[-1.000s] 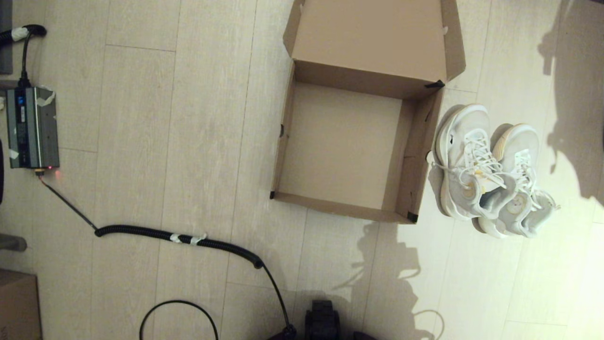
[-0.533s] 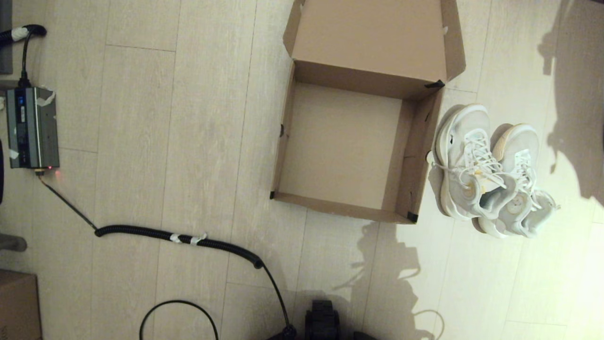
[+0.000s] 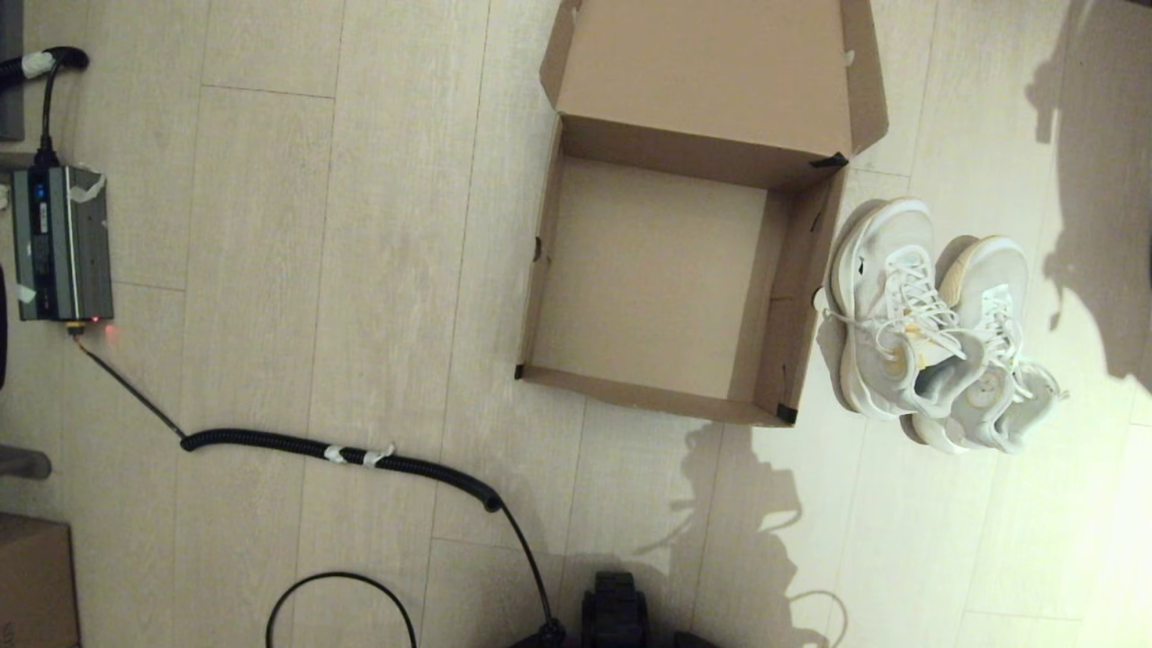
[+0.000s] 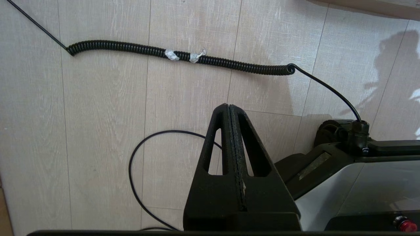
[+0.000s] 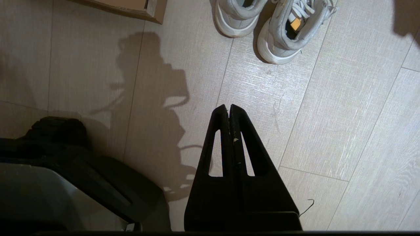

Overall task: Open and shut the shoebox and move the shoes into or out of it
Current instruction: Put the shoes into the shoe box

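Beside the open, bare shoebox point(image 3: 652, 279), the shoes point(image 3: 936, 328).

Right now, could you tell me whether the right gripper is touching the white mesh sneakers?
Apart: the right wrist view shows bare floor between the right gripper and the white mesh sneakers.

The floor point(image 3: 360, 270) is laid with pale, whitewashed wood-look planks running away from the camera, their seams showing as thin dark lines. Warm light falls from the right, brightest along the right edge, and throws hard shadows point(image 3: 1102, 180) across the planks there and near the bottom middle. A black coiled cable point(image 3: 342, 453), patched with white tape, lies across the floor and runs by a thin wire to a grey power unit point(image 3: 61, 243) at the left edge, where a small red light glows. A darker brown carton point(image 3: 34, 580) sits in the lower left corner.
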You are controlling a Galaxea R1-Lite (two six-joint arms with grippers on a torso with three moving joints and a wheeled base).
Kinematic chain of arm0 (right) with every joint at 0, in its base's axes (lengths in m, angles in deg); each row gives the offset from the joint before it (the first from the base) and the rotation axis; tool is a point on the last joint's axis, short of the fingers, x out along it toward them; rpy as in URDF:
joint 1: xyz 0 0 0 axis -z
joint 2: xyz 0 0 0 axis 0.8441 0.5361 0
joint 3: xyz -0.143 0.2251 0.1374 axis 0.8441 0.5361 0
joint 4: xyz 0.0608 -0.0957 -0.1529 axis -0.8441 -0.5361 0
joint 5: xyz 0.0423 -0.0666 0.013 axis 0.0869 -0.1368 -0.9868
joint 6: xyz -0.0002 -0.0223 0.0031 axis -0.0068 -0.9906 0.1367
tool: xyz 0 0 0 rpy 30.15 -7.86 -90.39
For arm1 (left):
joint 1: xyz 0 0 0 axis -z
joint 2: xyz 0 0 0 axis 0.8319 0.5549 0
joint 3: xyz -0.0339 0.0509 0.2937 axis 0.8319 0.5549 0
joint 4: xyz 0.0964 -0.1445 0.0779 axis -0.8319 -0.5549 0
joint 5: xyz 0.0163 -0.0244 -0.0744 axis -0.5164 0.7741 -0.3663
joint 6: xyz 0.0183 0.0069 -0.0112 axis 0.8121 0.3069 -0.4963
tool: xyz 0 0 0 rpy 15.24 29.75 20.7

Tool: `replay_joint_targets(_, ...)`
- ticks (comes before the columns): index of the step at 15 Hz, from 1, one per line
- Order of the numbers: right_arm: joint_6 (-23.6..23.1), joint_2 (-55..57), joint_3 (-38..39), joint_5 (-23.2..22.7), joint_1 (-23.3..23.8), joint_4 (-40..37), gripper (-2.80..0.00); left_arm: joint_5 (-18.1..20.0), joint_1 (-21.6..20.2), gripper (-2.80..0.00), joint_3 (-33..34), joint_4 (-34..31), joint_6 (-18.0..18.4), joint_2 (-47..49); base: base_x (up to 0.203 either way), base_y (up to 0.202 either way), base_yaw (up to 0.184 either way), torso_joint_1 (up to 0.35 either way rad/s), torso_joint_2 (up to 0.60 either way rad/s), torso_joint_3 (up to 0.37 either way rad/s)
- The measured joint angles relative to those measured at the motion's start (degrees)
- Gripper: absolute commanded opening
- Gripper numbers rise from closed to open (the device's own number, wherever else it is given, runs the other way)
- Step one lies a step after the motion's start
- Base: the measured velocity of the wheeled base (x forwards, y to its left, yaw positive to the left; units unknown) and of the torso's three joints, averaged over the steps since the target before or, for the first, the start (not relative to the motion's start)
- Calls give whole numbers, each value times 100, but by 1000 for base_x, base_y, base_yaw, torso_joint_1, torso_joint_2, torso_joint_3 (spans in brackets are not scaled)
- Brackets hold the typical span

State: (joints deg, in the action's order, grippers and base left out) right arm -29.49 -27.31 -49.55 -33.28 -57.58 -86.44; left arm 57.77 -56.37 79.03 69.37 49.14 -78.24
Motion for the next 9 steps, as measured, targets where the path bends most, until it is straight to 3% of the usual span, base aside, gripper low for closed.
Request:
replay_joint_targets(5, -63, 0, -19, -54, 0, 18, -280, 0, 0, -280, 0, 0, -1, 0, 0, 0, 0, 0, 0, 0)
replay_joint_targets(9, -63, 201, -795, -634, 0, 7, -280, 0, 2, -280, 0, 0, -1, 0, 0, 0, 0, 0, 0, 0)
